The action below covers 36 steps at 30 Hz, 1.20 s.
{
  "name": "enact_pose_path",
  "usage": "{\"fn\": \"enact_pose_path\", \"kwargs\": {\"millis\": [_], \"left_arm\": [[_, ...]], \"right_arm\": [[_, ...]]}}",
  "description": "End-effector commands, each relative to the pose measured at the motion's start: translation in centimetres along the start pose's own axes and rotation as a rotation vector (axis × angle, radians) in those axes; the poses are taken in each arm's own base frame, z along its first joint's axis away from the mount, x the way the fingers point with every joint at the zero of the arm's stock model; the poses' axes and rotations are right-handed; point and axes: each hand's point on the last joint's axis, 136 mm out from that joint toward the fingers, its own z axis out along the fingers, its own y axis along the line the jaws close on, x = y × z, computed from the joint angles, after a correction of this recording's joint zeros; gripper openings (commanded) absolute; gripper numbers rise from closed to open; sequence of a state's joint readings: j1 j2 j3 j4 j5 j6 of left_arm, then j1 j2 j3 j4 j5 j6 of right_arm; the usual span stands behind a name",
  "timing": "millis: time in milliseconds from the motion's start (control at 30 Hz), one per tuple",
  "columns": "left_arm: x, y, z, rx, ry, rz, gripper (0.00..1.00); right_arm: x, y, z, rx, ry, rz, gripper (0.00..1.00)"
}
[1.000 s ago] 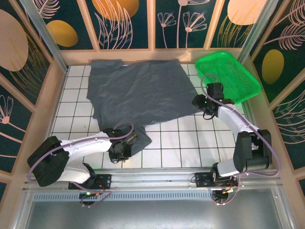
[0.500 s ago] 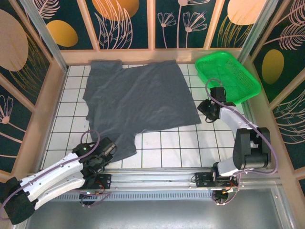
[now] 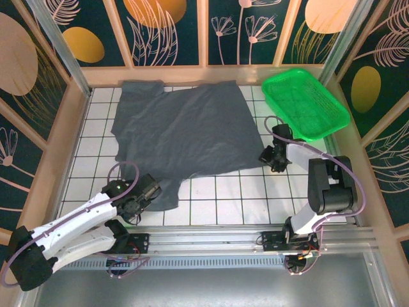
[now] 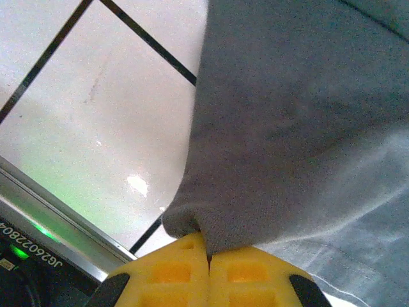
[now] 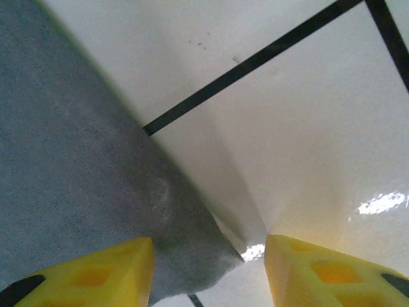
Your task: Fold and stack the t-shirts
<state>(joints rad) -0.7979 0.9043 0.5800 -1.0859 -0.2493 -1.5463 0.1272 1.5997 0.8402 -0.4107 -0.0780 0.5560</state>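
The left claw [image 3: 146, 197], clamped on the t-shirt's [image 3: 185, 131] near hem, now sits farther from the basket [image 3: 305, 102], the cloth drawn flatter. The right claw [image 3: 269, 157] also sits farther from the basket.

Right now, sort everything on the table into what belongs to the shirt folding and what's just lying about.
Job in hand: t-shirt; left gripper, shut on its near edge; right gripper, open at its right corner.
Lying about: green basket, far right corner.
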Motion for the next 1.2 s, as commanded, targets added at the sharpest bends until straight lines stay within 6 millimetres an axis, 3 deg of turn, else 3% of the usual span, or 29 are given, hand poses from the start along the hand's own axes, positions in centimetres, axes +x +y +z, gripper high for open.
{"fn": "enact_pose_path", "kwargs": {"millis": [0,200,400,467,600,967,1167], "left_arm": [[-0.9,0.7,-0.5,-0.031,-0.038,0.023,0.0],[-1.7,0.0,-1.0,-0.026,-0.069,0.034,0.0],[-2.4,-0.7,-1.4,-0.019,-0.095,0.042,0.0],[-2.8,-0.9,-1.7,-0.022,-0.11,0.052,0.0],[-3.2,-1.3,-1.9,-0.031,-0.127,0.077,0.0],[-3.2,-1.3,-2.0,-0.067,-0.118,0.154,0.0],[-2.2,0.5,-1.6,-0.115,-0.066,0.161,0.0]], "right_arm": [[0.5,0.5,0.7,0.001,0.039,-0.033,0.48],[-0.4,0.7,1.2,0.022,0.025,-0.049,0.38],[-1.2,1.6,1.4,0.026,0.018,-0.063,0.09],[-1.4,0.9,1.0,0.058,0.002,-0.044,0.01],[-1.1,-1.2,-0.5,0.133,-0.016,0.028,0.0],[5.5,-8.0,-6.0,0.369,0.082,0.118,0.0],[10.5,-8.7,-6.7,0.325,0.199,0.172,0.0]]}}
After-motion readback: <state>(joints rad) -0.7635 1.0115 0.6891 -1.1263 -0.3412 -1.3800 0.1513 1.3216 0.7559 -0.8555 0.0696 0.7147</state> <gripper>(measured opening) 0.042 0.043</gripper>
